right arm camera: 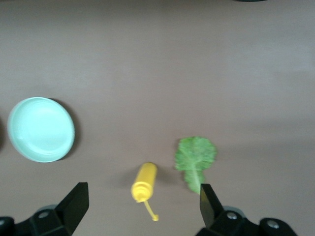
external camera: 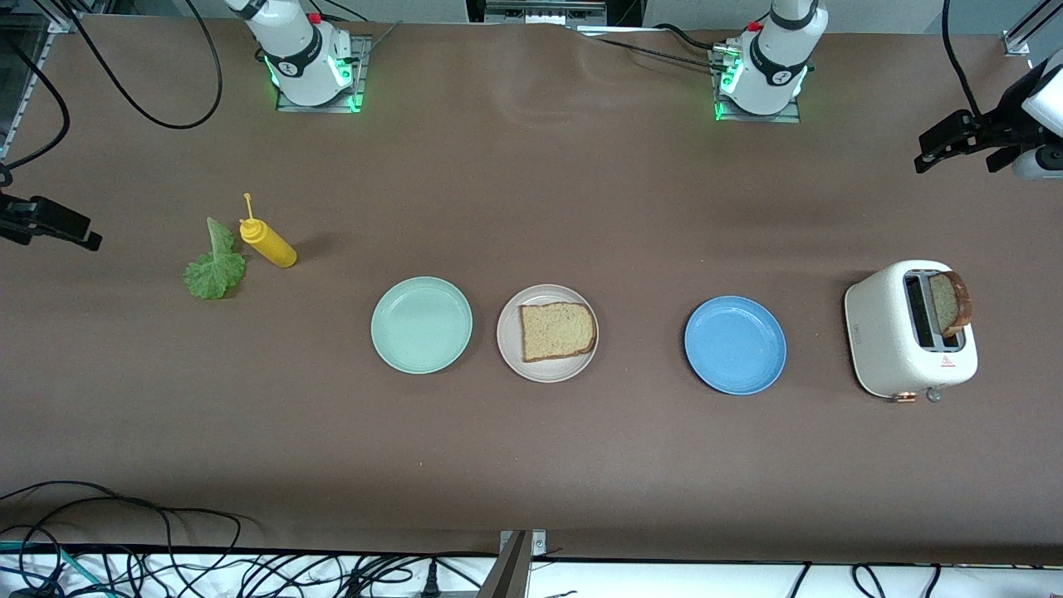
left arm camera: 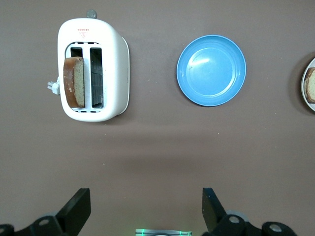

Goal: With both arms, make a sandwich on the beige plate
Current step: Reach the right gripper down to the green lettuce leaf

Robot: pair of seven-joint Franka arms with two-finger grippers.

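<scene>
So here we are early in the build: one bread slice (external camera: 558, 330) lies flat on the beige plate (external camera: 512, 340), which sits between the mint green plate (external camera: 421, 324) and the blue plate (external camera: 735, 345), and nothing is stacked on it yet. The left gripper (left arm camera: 145, 209) hangs wide open and empty over bare table toward the left arm's end from the beige plate, the right gripper (right arm camera: 140, 209) equally wide and empty toward the right arm's end. Next up, I'd judge, the right arm drops onto the lettuce leaf (external camera: 214, 267) (lying right beside the mustard bottle (external camera: 267, 241), so pinch carefully) while the second slice (external camera: 951, 303) waits upright in the toaster (external camera: 893, 340) for the left.
</scene>
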